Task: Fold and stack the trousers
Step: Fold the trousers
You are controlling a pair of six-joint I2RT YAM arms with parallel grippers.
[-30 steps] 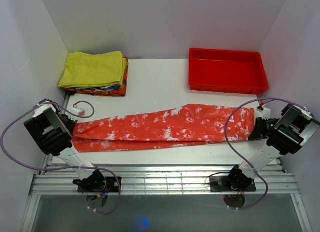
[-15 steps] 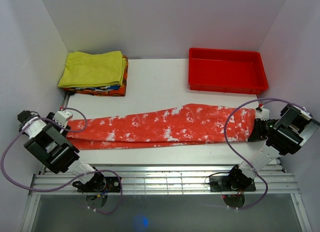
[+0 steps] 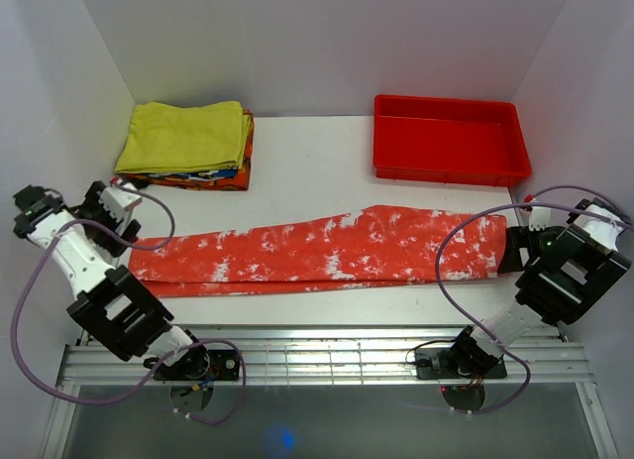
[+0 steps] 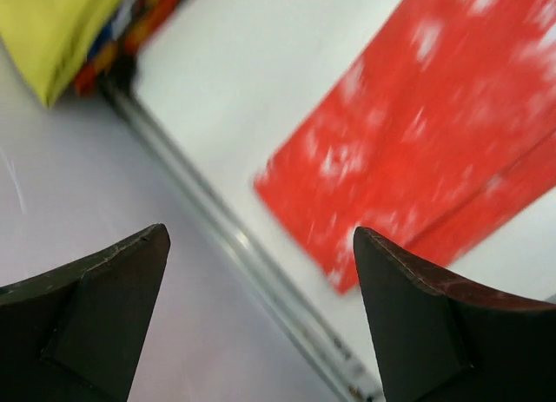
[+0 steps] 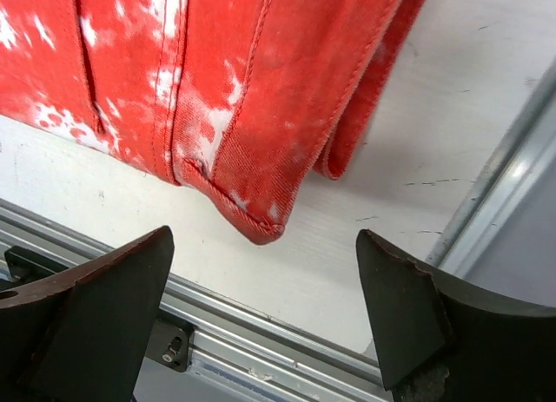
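Note:
The trousers, red-orange with white blotches, lie flat and folded lengthwise across the white table, reaching from left to right. Their left end shows blurred in the left wrist view. Their right end, with stitched hems, lies just ahead of the right fingers. My left gripper hangs open beside the left end, with nothing between its fingers. Just off the right end my right gripper is open too, empty over bare table.
A yellow folded garment tops a stack of coloured clothes at the back left. A red plastic tray stands at the back right. A metal rail runs along the near table edge. Grey walls close in on both sides.
Both grippers have opened and let go of the trousers' ends. The left arm has swung back to the left and upward; the right gripper has drawn back slightly. The trousers' left end shifted left.

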